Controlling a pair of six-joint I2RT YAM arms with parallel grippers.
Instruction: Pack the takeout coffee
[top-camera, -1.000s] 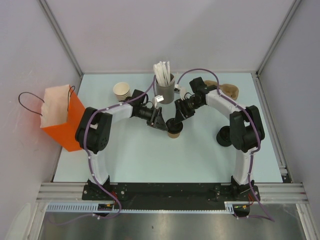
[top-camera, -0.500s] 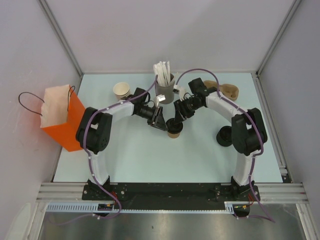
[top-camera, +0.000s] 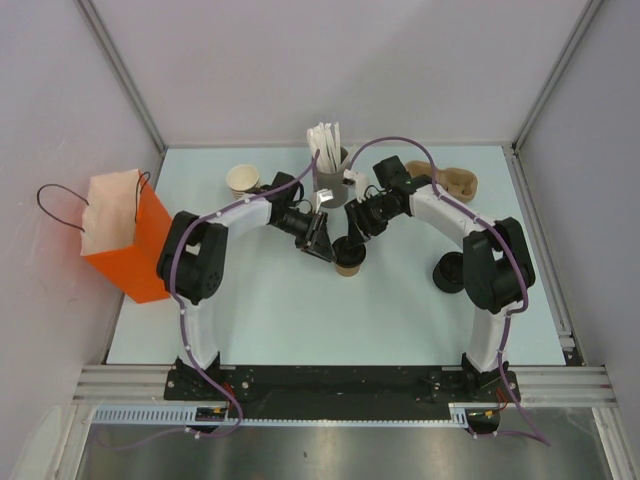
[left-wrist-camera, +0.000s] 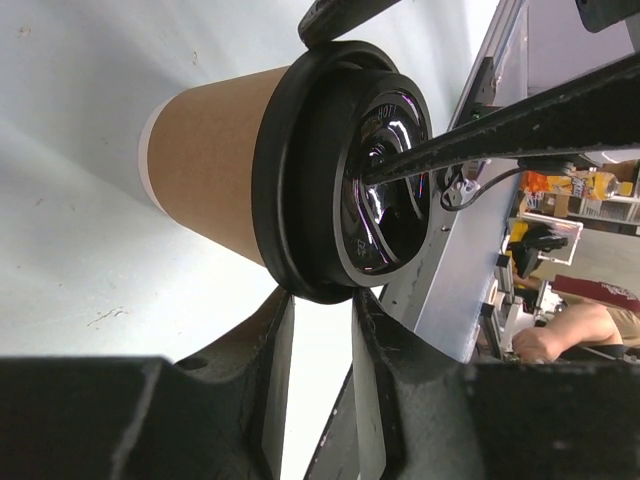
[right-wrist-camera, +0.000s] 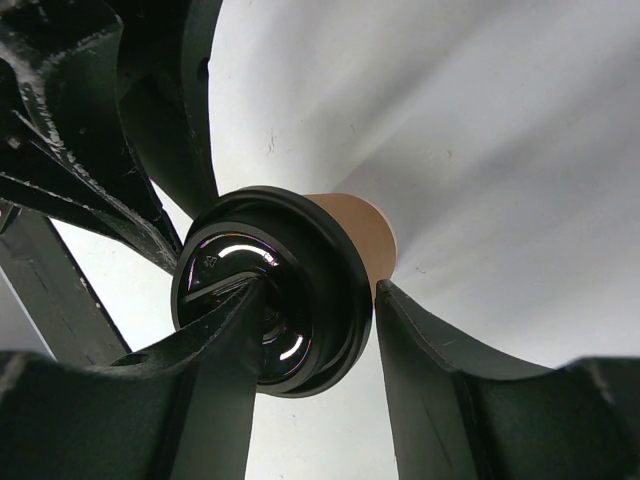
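The takeout coffee (top-camera: 347, 266), a tan-brown paper cup with a black lid, stands upright mid-table. In the left wrist view the cup (left-wrist-camera: 210, 160) and its glossy lid (left-wrist-camera: 370, 190) fill the frame. My left gripper (top-camera: 325, 247) (left-wrist-camera: 320, 300) has closed its fingertips on the lid's outer rim from the left. My right gripper (top-camera: 352, 243) (right-wrist-camera: 318, 290) comes from the far right. One finger lies across the recessed lid (right-wrist-camera: 270, 290) top. The other finger presses the outside where the rim meets the cup (right-wrist-camera: 355, 225).
An orange paper bag (top-camera: 125, 235) stands open at the table's left edge. At the back are nested brown cups (top-camera: 243, 181), a grey holder of white sticks (top-camera: 330, 180) and brown cardboard pieces (top-camera: 450, 180). Black lids (top-camera: 448, 272) sit by the right arm.
My left jaws have narrowed onto the lid's rim. Both arms shifted slightly; the cup stayed in place.
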